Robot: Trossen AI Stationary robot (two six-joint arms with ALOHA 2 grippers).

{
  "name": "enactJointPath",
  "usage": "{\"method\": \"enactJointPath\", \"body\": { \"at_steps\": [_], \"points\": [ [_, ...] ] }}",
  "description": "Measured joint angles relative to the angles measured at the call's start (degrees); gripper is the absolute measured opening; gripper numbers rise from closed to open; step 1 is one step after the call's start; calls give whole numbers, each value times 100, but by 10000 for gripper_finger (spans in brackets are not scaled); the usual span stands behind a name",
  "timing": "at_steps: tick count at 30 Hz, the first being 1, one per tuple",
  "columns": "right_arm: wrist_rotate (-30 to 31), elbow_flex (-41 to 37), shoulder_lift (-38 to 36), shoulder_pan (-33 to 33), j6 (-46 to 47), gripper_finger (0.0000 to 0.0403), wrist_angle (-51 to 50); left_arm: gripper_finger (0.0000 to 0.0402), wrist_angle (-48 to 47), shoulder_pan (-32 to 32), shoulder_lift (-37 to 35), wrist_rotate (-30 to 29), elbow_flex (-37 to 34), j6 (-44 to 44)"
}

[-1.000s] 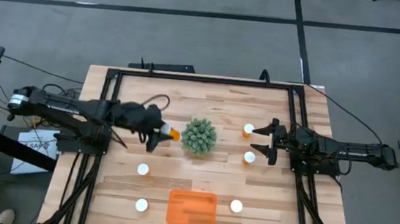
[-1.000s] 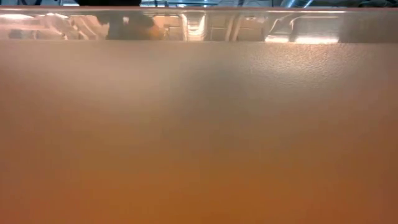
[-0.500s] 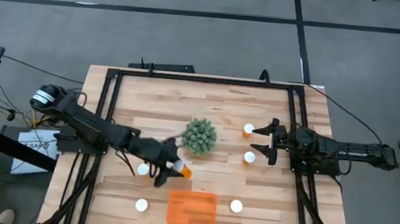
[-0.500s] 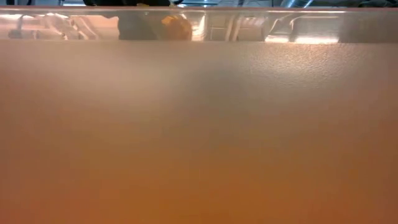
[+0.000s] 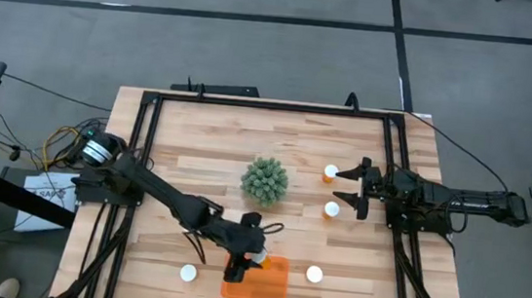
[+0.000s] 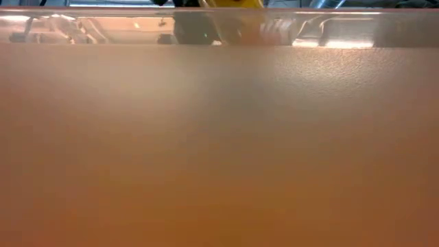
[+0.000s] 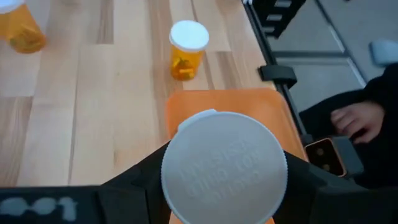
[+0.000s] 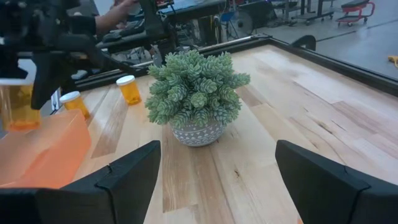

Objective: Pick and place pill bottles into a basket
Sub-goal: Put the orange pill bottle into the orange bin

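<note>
- My left gripper (image 5: 250, 256) hangs over the far-left part of the basket (image 5: 269, 284), fingers clamped on one pill bottle (image 7: 224, 167). In the left wrist view its white cap fills the space between the dark fingers, with the orange tray directly beyond it.
- Judgement: the bottle is held cap-toward-camera so that opening the fingers drops it straight into the tray. The release has not yet happened.
- The part of the tray I can see, beyond the held bottle, shows no bottle in it. The low view is blocked by an orange wall, presumably the basket's side, so no check from there.
- Loose bottles relative to the left gripper: one (image 5: 188, 273) just beside it on the arm's side, off the tray; one (image 5: 315, 273) on the far side of the tray, which I take to be the standing one (image 7: 185, 51) the wrist view shows just past the rim.
- The right gripper (image 5: 348, 186) waits well apart, past the green plant (image 5: 265, 179), fingers spread and holding nothing. Two bottles sit close to it: one (image 5: 330, 174) by one fingertip, one (image 5: 332, 210) by the other.
- A person's hand (image 7: 353, 120) shows beyond the table frame in the left wrist view, clear of the work.
- Risk, my estimate: the gripper sits near the rim, so a drop here could clip the wall.
</note>
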Motion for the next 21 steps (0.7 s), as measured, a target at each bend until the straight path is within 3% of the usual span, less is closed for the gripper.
{"method": "enactJointPath", "body": {
  "at_steps": [10,21],
  "points": [
    [0,2,0,-2,0,311,0,189,-571,67,738,-47,680,110],
    [-2,2,0,-1,0,311,1,189,-511,-11,742,-18,1019,287]
  ]
}}
